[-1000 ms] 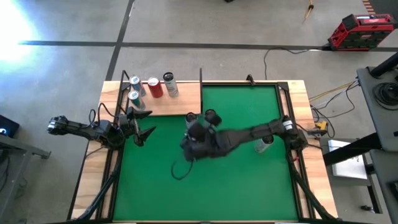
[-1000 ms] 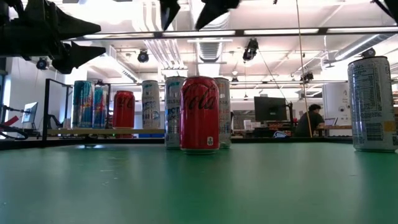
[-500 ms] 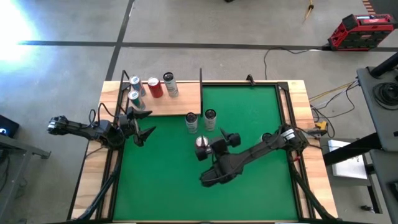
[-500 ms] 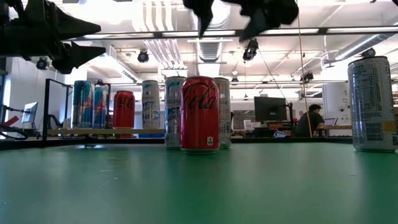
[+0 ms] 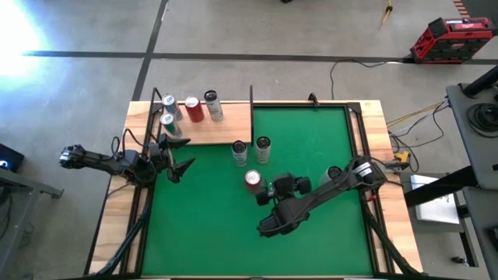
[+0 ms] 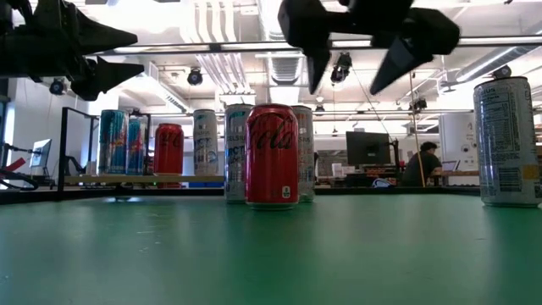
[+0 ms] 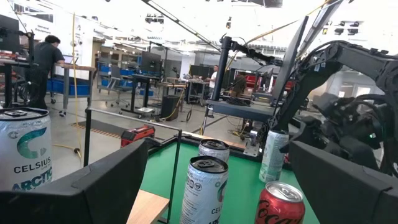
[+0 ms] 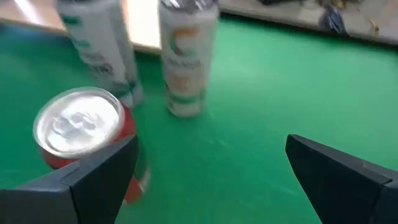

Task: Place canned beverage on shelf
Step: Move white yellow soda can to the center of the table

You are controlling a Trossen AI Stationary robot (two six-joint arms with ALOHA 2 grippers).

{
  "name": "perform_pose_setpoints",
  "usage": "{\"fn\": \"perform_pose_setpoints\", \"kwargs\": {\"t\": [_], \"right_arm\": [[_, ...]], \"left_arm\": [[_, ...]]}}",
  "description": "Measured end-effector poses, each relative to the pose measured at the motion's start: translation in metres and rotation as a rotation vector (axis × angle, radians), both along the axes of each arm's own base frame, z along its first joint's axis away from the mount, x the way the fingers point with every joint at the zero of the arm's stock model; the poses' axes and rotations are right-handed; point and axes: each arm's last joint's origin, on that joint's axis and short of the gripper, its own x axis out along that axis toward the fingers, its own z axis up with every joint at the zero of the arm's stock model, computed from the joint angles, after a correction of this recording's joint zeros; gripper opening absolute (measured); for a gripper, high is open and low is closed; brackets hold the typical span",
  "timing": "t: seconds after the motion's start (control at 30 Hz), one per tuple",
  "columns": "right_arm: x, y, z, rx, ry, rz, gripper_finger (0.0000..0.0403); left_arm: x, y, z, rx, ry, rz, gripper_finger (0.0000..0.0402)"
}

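We find the left gripper (image 5: 177, 155) hovering spread-fingered, empty, just off the light-wood shelf board (image 5: 226, 131) holding four upright cans; a red cola can (image 5: 252, 180) stands on the green mat (image 5: 210, 233); just beside it hangs the right gripper (image 5: 285, 186), jaws wide, holding nothing.

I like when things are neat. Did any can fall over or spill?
No. Nothing stands out. The red can and the two pale cans behind it stand upright on the green mat, and so do the cans on the shelf. No spill shows.
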Motion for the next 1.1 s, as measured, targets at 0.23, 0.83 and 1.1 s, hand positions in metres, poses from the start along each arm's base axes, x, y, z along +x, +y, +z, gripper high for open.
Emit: {"fn": "perform_pose_setpoints", "kwargs": {"t": [0.23, 0.83, 1.1], "right_arm": [[-0.03, -0.015, 0.011, 0.0, -0.007, -0.028, 0.04], [-0.169, -0.071, 0.096, 0.542, -0.058, -0.069, 0.04], [-0.18, -0.072, 0.093, 0.715, -0.085, -0.237, 0.04]], "left_arm": [[0.0, 0.0, 0.0, 0.0, 0.001, 0.0, 0.0375], [0.0, 0.0, 0.0, 0.0, 0.002, 0.0, 0.0375], [0.0, 0.0, 0.0, 0.0, 0.002, 0.0, 0.0375]]}}
